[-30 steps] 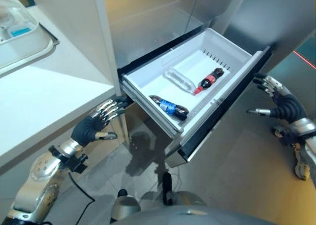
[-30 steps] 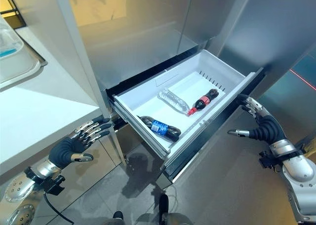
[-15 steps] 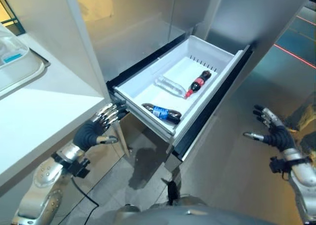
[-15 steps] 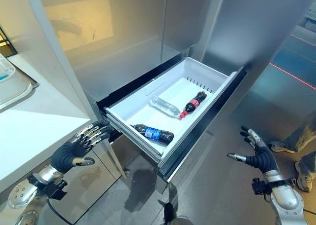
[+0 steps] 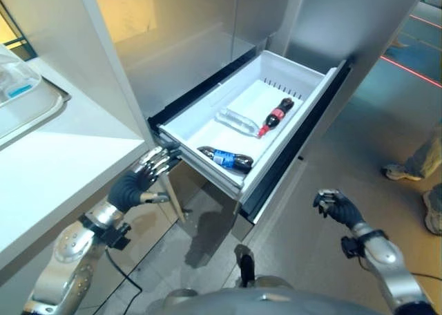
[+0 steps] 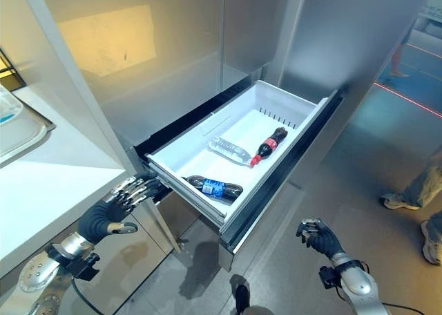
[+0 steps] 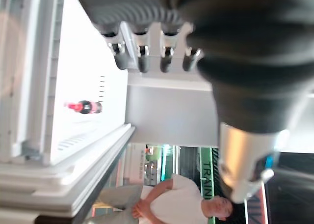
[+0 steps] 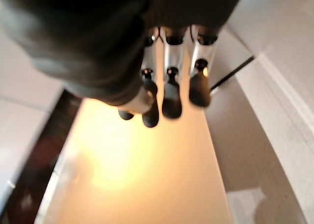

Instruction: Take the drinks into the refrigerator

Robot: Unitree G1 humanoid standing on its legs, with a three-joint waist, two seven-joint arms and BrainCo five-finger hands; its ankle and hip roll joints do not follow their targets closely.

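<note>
I am looking down at the refrigerator drawer, which is standing pulled out in the middle of the frame, and all three drinks are lying inside its white tub. The clear water bottle is lying on its side near the centre of the tub. The cola bottle with the red label is lying just beside it, toward the upper right, with its red cap pointing at the water bottle; I cannot tell if they are touching. The dark bottle with the blue label is lying alone along the front wall of the tub, in the lower part of the drawer, apart from the other two.

My left hand is staying at the lower left of the frame, at the left corner of the drawer front, under the edge of the white counter. Its fingers are stretched out almost straight toward the drawer corner and are holding nothing. My right hand is hanging low at the lower right, over the grey floor and well apart from the drawer. Its fingers are curled in loosely and nothing is in them.

At the right edge of the frame a person's shoe and trouser leg are showing on the floor. A clear tray is sitting on the counter at the upper left.
</note>
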